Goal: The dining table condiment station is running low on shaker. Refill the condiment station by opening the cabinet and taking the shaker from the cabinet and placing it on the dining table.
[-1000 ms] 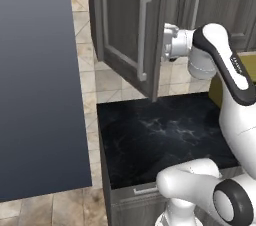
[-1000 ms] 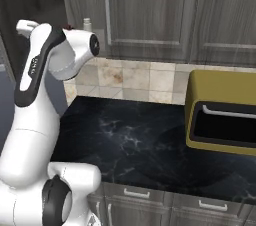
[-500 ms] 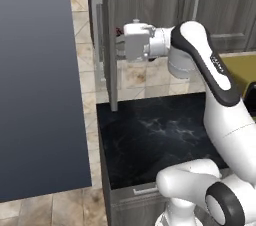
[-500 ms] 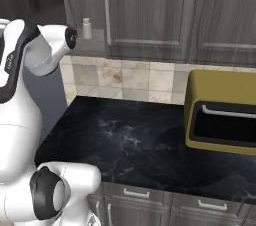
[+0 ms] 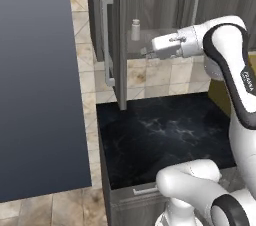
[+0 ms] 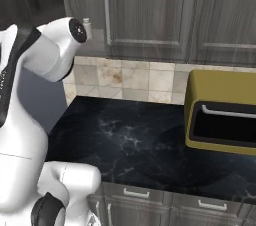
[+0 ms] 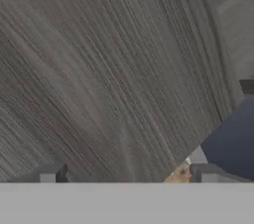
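**Shaker stands on the shelf of the opened cabinet**

The shaker (image 5: pixel 135 29) is a small pale grey-white cylinder with a narrower capped top, standing upright on a shelf inside the cabinet (image 5: pixel 150 0). In the right base view the shaker (image 6: pixel 87 28) shows just beside the arm's round dark-capped joint.

The cabinet is dark grey wood grain with panelled fronts. Its open door (image 5: pixel 119 40) is seen edge-on and carries a long, smooth, silver vertical bar handle (image 5: pixel 106 40). The gripper (image 5: pixel 148 53) hangs just below and to the right of the shaker, apart from it. Its fingers (image 7: pixel 49 174) stand wide apart in the hand view, with nothing between them, facing a streaked wood-grain panel at close range.

Below lies a glossy black counter top (image 5: pixel 160 135) veined white, backed by beige stone tiles (image 6: pixel 120 77). A boxy olive-yellow appliance (image 6: pixel 222 112) with a dark recessed front sits on it.
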